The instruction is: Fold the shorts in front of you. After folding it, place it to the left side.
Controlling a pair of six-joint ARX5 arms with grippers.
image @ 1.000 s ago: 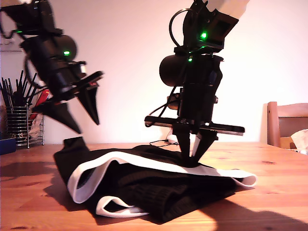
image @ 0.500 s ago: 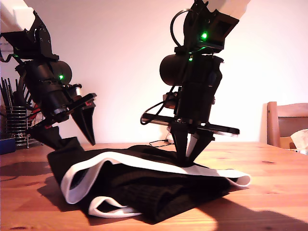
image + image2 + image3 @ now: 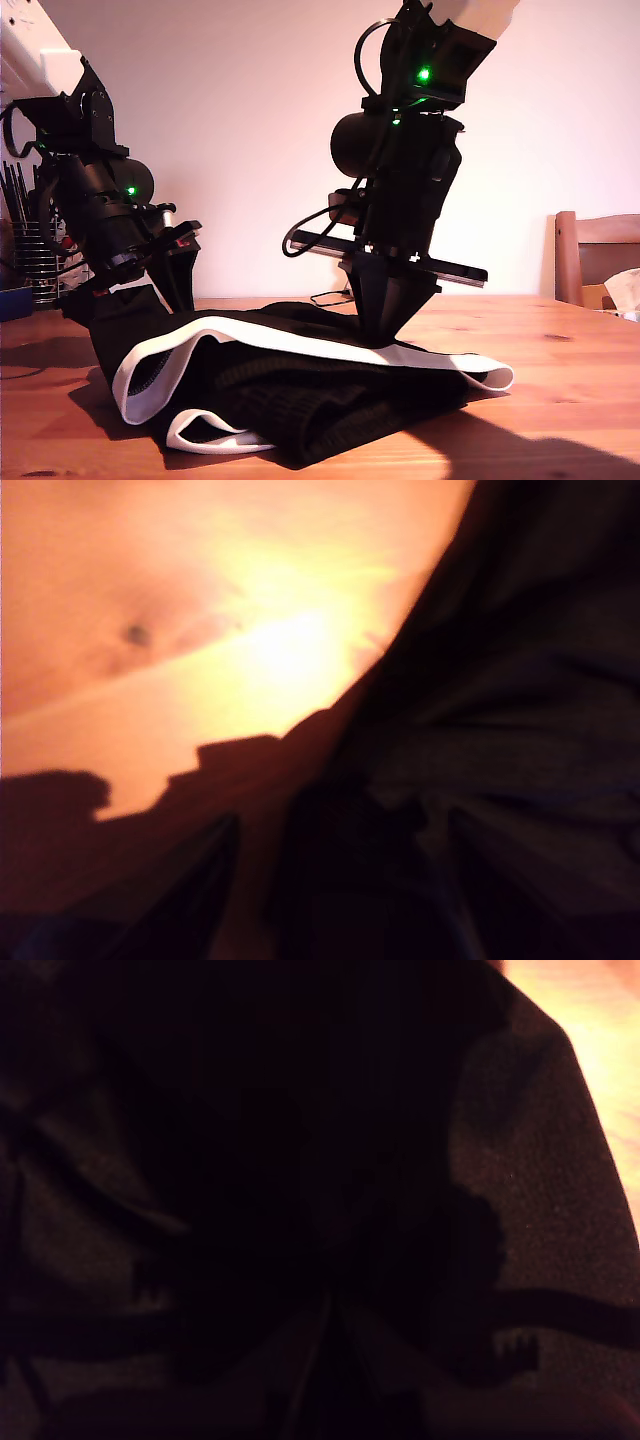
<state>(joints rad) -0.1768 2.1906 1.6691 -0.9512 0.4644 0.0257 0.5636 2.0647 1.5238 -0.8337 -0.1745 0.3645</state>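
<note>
The black shorts (image 3: 300, 400) with a wide white band (image 3: 300, 338) lie bunched on the wooden table (image 3: 570, 400). My second gripper (image 3: 383, 335) points down at the middle of the heap, its fingers drawn to one point and shut on the top layer; its wrist view is almost filled by dark shorts fabric (image 3: 540, 1210). My first gripper (image 3: 135, 300) is at the shorts' raised corner on the exterior view's left, fingers apart with that corner between them. Its wrist view shows shorts fabric (image 3: 500, 730) beside bright table wood (image 3: 200, 630).
A wire holder (image 3: 25, 255) with dark utensils and a blue box (image 3: 14, 300) stand at the exterior view's left edge. A wooden chair (image 3: 595, 250) is at the exterior view's right. A thin cable (image 3: 325, 297) lies behind the shorts.
My first gripper came down toward the exterior view's left onto the shorts' corner. My second gripper's fingers closed on the fabric, and the whole heap slid a little toward that left.
</note>
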